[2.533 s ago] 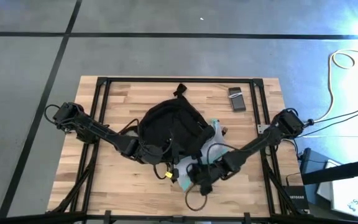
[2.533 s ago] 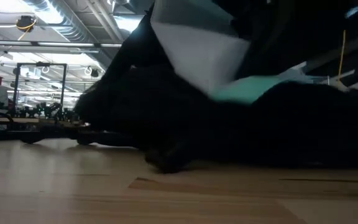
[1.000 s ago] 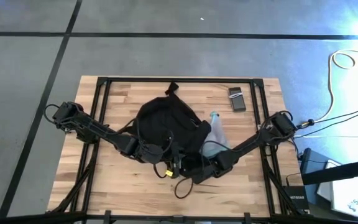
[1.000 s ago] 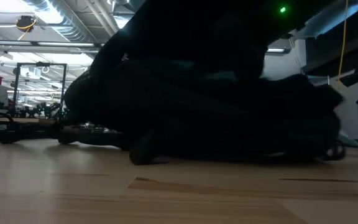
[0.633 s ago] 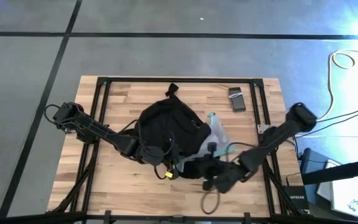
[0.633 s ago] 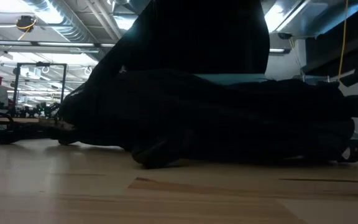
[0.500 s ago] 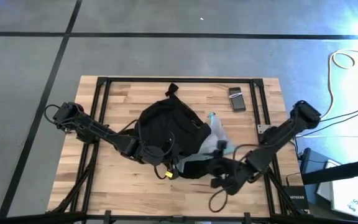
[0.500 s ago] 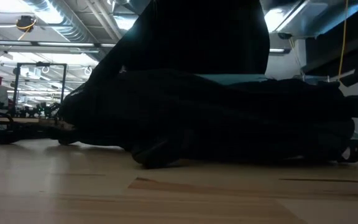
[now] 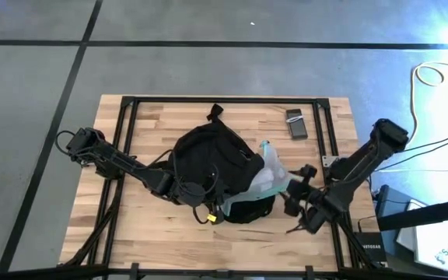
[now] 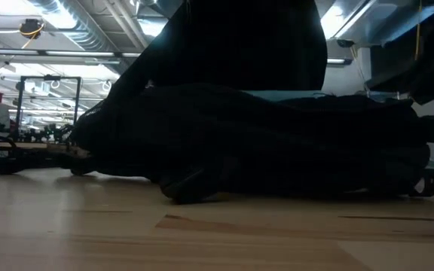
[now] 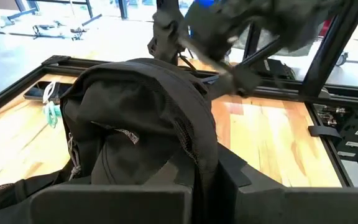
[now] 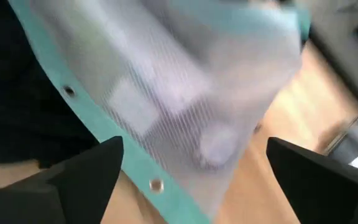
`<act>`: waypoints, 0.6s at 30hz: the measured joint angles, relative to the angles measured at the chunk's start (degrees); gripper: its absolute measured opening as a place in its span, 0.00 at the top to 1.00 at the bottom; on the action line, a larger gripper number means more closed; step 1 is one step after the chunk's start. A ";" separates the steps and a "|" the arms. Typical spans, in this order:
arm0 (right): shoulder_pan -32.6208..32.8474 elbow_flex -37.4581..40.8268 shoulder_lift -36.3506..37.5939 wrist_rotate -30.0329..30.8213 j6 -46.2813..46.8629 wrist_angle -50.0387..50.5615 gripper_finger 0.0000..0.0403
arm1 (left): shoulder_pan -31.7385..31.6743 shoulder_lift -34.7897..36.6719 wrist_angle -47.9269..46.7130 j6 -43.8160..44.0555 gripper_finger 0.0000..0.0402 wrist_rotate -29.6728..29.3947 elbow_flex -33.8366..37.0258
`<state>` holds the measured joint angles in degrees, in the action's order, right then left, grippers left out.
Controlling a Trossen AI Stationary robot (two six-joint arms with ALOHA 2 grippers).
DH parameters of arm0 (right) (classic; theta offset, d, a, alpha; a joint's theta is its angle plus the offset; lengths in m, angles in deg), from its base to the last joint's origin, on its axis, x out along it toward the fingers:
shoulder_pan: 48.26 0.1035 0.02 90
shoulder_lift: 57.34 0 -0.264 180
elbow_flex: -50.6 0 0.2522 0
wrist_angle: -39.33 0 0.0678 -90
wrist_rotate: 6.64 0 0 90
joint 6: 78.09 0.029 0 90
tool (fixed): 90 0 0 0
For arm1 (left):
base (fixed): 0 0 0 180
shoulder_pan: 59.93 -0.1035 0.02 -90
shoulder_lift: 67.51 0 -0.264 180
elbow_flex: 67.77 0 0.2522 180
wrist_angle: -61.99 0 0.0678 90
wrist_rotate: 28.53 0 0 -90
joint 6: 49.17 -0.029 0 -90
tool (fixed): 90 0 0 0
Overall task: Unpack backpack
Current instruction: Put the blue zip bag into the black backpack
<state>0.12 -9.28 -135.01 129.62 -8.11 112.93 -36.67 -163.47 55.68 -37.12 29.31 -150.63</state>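
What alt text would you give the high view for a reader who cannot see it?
A black backpack lies mid-table with a translucent teal-edged pouch poking out beside it. The left pincer is shut at its near edge; the right pincer stands open just beyond the pouch.

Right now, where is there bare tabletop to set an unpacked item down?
Bare wooden table between the black fabric backpack and the far frame rail, and along the near-left edge. Crowded mid-right: translucent teal-edged pouch, open right gripper, small dark device.

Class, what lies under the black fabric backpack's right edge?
A translucent teal-edged zip pouch pokes out from beneath the black fabric backpack; how far it reaches under is covered.
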 joint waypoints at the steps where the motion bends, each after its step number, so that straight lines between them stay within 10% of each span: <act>1: 0.00 3.22 1.94 -0.52 0.87 -2.82 0.08 | 0.00 0.00 0.00 -0.02 0.99 0.00 0.00; 18: -0.04 38.80 30.40 1.57 5.89 -38.92 0.11 | -0.09 0.00 -0.42 0.03 0.99 -0.02 0.00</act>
<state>0.08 29.52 -104.62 131.19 -2.22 74.01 -36.75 -163.47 55.26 -37.09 29.29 -150.63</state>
